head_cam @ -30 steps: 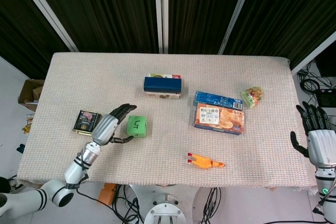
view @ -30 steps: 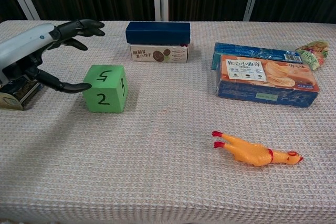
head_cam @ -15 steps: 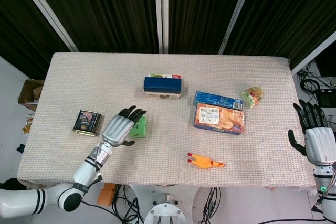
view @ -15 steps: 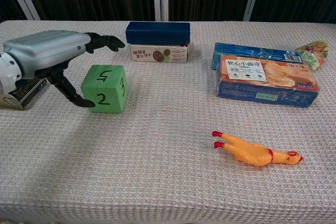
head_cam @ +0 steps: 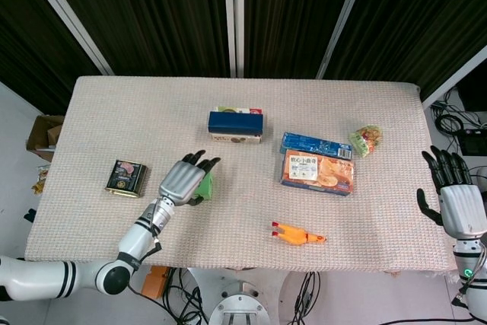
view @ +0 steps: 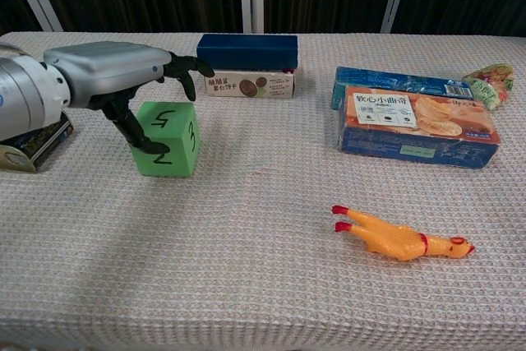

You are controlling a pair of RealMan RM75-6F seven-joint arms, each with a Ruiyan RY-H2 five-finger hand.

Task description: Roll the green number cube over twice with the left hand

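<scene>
Fingers (view: 191,67) spread and arched over the far top edge of the cube (view: 176,139), thumb reaching down across the near face, partly hiding the number there. Thumb tip looked to be on the near face, but firm contact could not be told, and no clear pinch: more a cupping pose than a grip. Left hand (view: 111,71) hovering close above the cube's top, palm down; from the head view, left hand (head_cam: 183,179) covering most of the cube (head_cam: 205,186).

Cube sitting flat on the table (view: 263,285), left of centre, near a small tin (view: 33,144) at the left edge, in front of two stacked boxes (view: 248,63). Judged light and probably foam or soft plastic, stiff enough to tip as one block, unlikely to break. Woven cloth likely to give the bottom edge good bite, so tipping rather than sliding. Best purchase judged at the top far edge, pulling over toward the near side, or at two opposite side faces.

Right hand (head_cam: 453,205) off the table's right side, fingers apart, holding nothing. Rubber chicken (view: 401,240) and biscuit packs (view: 415,121) well apart from the cube.

Against half a second earlier: hand moved further right and over the cube, fingers past the top, thumb shifted from the lower left corner onto the near face. Cube itself unmoved, same faces showing.
</scene>
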